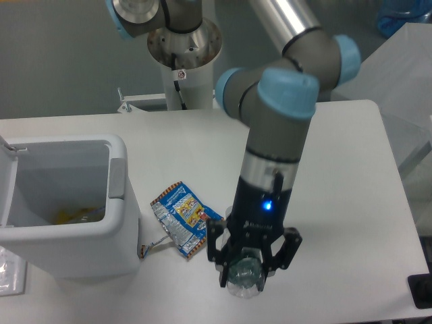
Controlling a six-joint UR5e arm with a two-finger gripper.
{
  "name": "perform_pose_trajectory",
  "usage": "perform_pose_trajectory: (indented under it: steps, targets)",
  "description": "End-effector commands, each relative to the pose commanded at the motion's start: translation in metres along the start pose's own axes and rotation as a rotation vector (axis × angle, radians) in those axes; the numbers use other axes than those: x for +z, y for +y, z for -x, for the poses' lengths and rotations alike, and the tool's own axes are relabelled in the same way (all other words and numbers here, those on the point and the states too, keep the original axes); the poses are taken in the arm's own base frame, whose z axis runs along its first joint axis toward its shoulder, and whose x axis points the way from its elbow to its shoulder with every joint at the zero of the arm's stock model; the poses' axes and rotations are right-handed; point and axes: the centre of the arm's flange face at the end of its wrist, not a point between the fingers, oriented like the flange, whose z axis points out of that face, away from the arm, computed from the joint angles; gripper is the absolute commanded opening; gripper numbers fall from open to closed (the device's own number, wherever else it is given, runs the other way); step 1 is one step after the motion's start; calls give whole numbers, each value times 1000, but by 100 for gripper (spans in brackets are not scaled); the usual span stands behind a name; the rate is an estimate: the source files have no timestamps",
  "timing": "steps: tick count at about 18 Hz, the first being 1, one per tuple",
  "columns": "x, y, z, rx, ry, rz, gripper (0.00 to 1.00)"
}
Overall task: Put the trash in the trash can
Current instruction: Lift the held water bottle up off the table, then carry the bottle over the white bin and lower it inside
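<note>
Fingers are clamped on the bottle [244,273]; I see it end-on between the two jaws, clear plastic, label not readable from this angle. Gripper [246,270] points down at a slant with the bottle off the table, a soft shadow under it, so I read this as the carry phase, not the grasp. Holding it end-down makes sense to me: it can go into the bin vertically and should clear the rim. Wrist LED is lit blue. Wrapper [181,217] lies flat on the table just left of the gripper, near the bin [81,236] but not touching it, not yet handled. Bin sits at the left edge with its lid swung open; something yellow is inside at the bottom, can't tell what. A thin wire or string runs along the table by the bin's corner. Table [337,169] is plain white, arm base is mounted behind its far edge, grey wall behind, and a grey covered shape to the right.
</note>
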Motion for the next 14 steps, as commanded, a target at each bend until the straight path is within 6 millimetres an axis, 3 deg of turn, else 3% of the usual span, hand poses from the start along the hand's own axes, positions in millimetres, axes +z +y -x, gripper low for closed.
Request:
perform_pose_trajectory:
  steps: [3,9,12,14]
  targets:
    - [-24,-27,-8,37,9,-62,61]
    - [-44,-38,-29,31,44,-98,61]
    - [-85,-53,-59,60,45,-149,61]
    - [-93,-53,-76,80,79,-161,61]
